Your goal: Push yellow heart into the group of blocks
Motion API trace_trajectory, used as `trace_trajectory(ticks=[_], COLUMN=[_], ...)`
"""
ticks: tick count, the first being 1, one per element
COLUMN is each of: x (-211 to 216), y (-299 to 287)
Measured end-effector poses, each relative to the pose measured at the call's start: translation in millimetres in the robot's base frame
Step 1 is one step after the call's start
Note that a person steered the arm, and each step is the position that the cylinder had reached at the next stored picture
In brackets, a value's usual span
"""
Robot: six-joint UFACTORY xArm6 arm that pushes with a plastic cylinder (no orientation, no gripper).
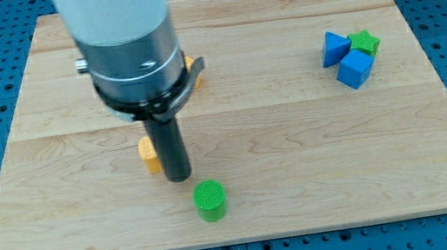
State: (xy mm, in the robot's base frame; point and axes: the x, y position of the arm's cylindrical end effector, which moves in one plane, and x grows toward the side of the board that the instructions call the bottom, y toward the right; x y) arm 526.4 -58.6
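My tip (179, 178) touching yellow block (149, 155), green cylinder (210, 200) near, no writing

Bright, even overhead light on the wooden board (277, 135), no glare. Soft short shadows just under the green cylinder (210, 200) and my tip (179, 178). Arm housing (118, 26) above the tip slightly blurred; board edges sharp, undistorted.

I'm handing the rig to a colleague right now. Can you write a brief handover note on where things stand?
My tip sits at the right edge of a yellow block, mostly hidden by the rod; shape unclear, presumably the heart. Another yellow piece peeks out behind the arm.
The group, two blue blocks and a green block, is far to the view's right.
Green cylinder lies just below the tip.
Left: the whole push rightward.
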Motion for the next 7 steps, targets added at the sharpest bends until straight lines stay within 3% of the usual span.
trace_trajectory(ticks=[2,3,4,6,7], x=[-14.6,12.8,9.2,-23.9,-27.8], y=[-57.3,-63.1,-100.5,-117.8,-81.1])
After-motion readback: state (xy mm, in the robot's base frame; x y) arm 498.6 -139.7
